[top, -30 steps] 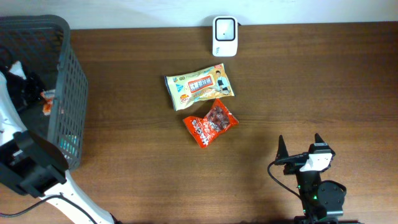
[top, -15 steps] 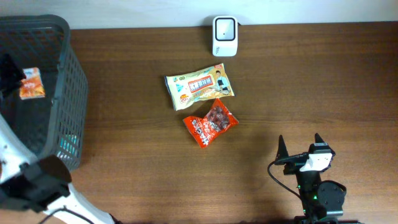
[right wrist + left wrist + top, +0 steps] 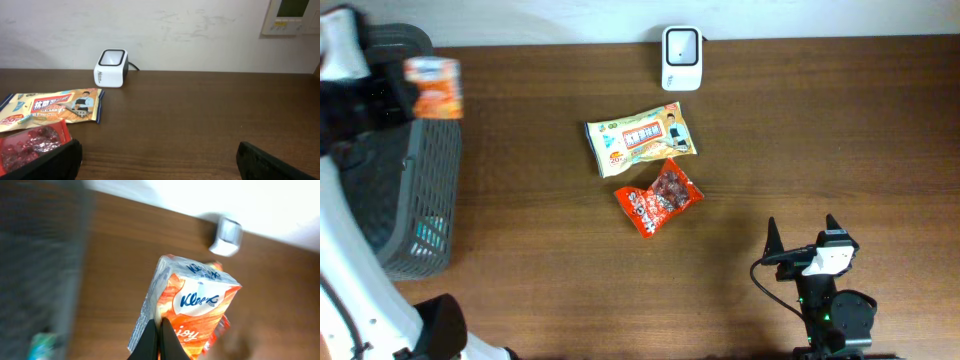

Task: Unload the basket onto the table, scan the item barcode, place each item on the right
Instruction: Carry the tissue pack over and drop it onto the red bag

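The left gripper [image 3: 159, 336] is clamping shut on a tissue pack [image 3: 192, 302], its fingers pinching the lower edge. The tissue pack is orange and white with a blue Kleenex logo, and in the left wrist view it is tilting with the logo facing the camera. From overhead, the tissue pack is hanging up off the table [image 3: 840, 130], over the right rim of the basket [image 3: 390, 180] near its far corner, and it is looking a bit blurred there.

The basket is dark grey mesh, sitting at the left end of the table. Something light blue is showing low against its right wall, but I cannot tell what it is.

The scanner [image 3: 681, 45] is standing at the far edge, mid-table. It is white with a dark window and is well apart from the tissue pack, off to its right. In the left wrist view it is showing blurred beyond the top corner of the tissue pack.

Two snack bags are lying mid-table. The yellow bag [image 3: 642, 140] is lying just in front of the scanner, and the red bag [image 3: 658, 196] is touching the yellow bag's near edge.

The right gripper [image 3: 803, 240] is sitting at the near right of the table with its jaws standing wide apart, holding nothing. Its camera is looking across the wood at the scanner, with both bags showing at the left.
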